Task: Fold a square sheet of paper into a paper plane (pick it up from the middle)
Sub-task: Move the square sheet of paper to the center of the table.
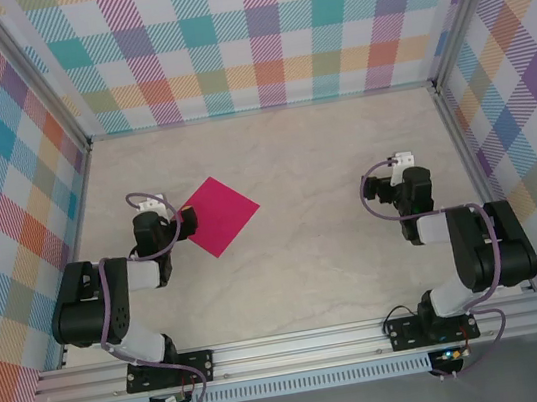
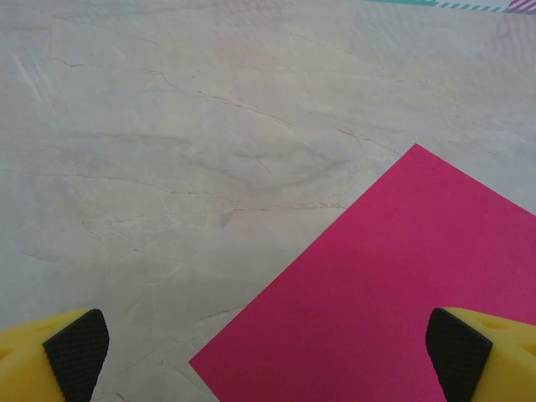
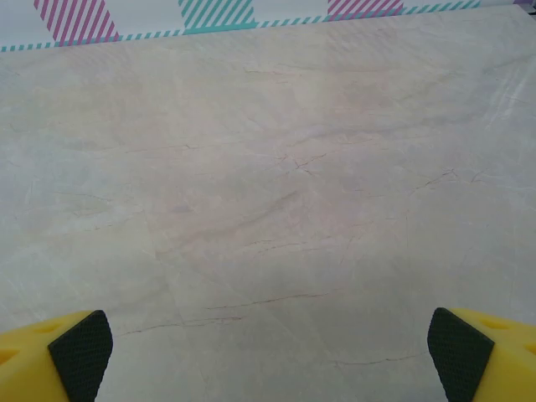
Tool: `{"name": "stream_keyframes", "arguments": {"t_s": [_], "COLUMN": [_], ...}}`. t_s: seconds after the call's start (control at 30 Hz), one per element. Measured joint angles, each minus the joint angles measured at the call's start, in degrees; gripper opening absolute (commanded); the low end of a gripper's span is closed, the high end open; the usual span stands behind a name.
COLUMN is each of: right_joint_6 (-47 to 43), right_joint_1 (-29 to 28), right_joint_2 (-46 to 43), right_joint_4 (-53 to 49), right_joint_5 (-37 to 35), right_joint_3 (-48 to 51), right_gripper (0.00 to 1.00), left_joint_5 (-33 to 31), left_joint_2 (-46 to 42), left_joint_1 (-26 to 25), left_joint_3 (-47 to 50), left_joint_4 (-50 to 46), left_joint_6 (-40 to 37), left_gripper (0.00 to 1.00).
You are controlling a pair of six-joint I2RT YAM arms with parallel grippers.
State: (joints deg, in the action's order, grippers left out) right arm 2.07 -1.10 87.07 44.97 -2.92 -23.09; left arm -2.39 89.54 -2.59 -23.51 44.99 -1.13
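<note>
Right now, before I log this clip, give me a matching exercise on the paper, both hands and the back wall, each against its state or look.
1. square sheet of paper
2. left hand
3. right hand
4. back wall

A. open, over bare table, far from the paper
B. flat, magenta, unfolded
C. open, partly over the paper
D. pastel plaid

Pairs: 1-B, 2-C, 3-A, 4-D

Tally from my three feeds
I count one square sheet of paper [image 1: 216,215], one table [image 1: 337,251], two arms, the left arm [image 1: 88,309] and right arm [image 1: 479,255], and two grippers, left gripper [image 2: 268,360] and right gripper [image 3: 268,360], each showing two yellow fingers [image 2: 25,360].
</note>
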Motion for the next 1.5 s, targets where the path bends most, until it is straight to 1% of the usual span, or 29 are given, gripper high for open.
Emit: {"name": "stream_keyframes", "arguments": {"t_s": [0.8, 0.87, 0.93, 1.03, 1.13, 1.23, 1.33, 1.43, 1.5], "right_joint_6": [0.00, 0.00, 0.02, 0.63, 4.26, 10.51, 17.03, 21.81, 23.85], "right_joint_1": [0.00, 0.00, 0.00, 0.00, 0.00, -0.02, -1.14, -5.38, -10.88], "right_joint_2": [0.00, -0.44, -1.95, -6.38, -10.49, -11.04, -10.56, -7.74, -4.17], "right_joint_4": [-0.07, -2.91, -8.59, -17.57, -26.88, -37.77, -45.64, -52.19, -56.19], "right_joint_5": [0.00, 0.00, -0.04, -0.28, -0.50, 0.17, 1.07, 1.40, 0.81], "right_joint_3": [0.00, -0.92, -3.21, -8.37, -14.71, -23.17, -28.35, -32.06, -35.15], "right_gripper": [1.00, 1.00, 1.00, 1.00, 1.00, 1.00, 1.00, 1.00, 1.00], "left_joint_5": [-0.02, -0.17, -0.17, -1.11, -2.45, -3.65, -2.93, -2.03, -1.49], "left_joint_2": [0.00, -0.09, -1.05, -5.51, -10.78, -14.75, -15.74, -15.69, -15.80], "left_joint_1": [0.00, 0.00, 0.00, 0.00, 0.00, 0.00, 0.00, 0.00, 0.00], "left_joint_3": [0.00, 0.00, -0.07, -2.25, -7.08, -13.18, -20.28, -24.85, -25.92], "left_joint_4": [-0.02, -0.28, -2.16, -10.21, -19.08, -29.07, -40.44, -48.92, -53.29], "left_joint_6": [0.00, 0.00, 0.02, 0.66, 3.13, 8.02, 12.39, 15.96, 17.84], "left_gripper": [1.00, 1.00, 1.00, 1.00, 1.00, 1.00, 1.00, 1.00, 1.00]}}
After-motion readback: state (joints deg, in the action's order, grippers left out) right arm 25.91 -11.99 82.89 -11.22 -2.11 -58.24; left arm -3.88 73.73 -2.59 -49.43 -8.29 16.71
